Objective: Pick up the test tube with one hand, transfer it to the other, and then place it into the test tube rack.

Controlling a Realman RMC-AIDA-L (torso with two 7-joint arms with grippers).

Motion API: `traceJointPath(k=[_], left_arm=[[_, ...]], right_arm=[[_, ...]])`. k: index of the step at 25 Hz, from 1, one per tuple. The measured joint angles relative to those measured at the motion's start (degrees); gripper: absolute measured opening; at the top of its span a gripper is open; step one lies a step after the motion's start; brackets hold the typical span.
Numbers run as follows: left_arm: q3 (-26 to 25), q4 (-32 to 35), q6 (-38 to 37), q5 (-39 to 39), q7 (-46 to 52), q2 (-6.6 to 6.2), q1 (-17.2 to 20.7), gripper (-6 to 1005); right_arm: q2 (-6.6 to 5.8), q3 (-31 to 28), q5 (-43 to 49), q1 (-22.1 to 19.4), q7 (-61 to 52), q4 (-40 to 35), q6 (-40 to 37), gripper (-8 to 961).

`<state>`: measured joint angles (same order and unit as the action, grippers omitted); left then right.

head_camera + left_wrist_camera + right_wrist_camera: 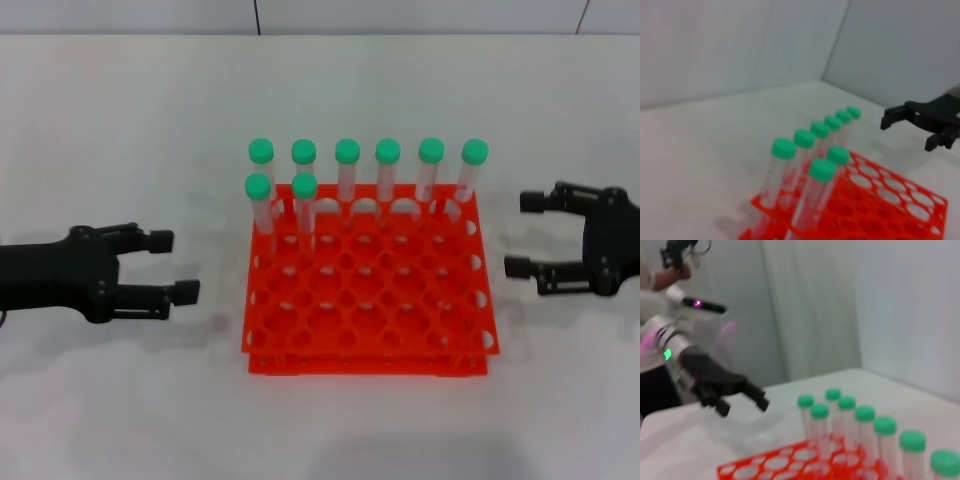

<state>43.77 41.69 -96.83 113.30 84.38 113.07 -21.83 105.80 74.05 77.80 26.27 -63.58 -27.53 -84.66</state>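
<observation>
The orange-red test tube rack stands in the middle of the white table. Several clear test tubes with green caps stand upright all across its far row and at the left of the next row; I cannot tell which one is the task's tube. My left gripper hovers beside the rack's left side, open and empty. My right gripper sits off the rack's right side, open and empty too. The left wrist view shows the tubes, the rack and the right gripper beyond. The right wrist view shows the left gripper past the rack.
Most of the rack's holes nearer to me hold nothing. White table surrounds the rack on every side. A grey wall rises behind the table. At the far edge of the right wrist view a person's hand shows behind the left arm.
</observation>
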Motion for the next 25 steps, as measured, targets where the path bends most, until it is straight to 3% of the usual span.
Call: traceJointPath(k=[4,8,25], left_arm=[[-0.02,-1.09,-2.52,4.07,1.30,-0.84,-3.78,888],[0.28,-1.26,-3.76,4.53,1.31,-1.31,-5.16,888],[0.71,-1.34,-3.53,8.69,1.32,-1.23,-7.84,888]], right_arm=[[0.10,-0.10,3.68,0.03,0.06,0.09,-0.71,875],[0.57,-0.09,6.29,0.44,0.09,0.23,-1.66,874],[0.87,0.08,6.58,0.64,-0.06,0.73,-3.09,872]])
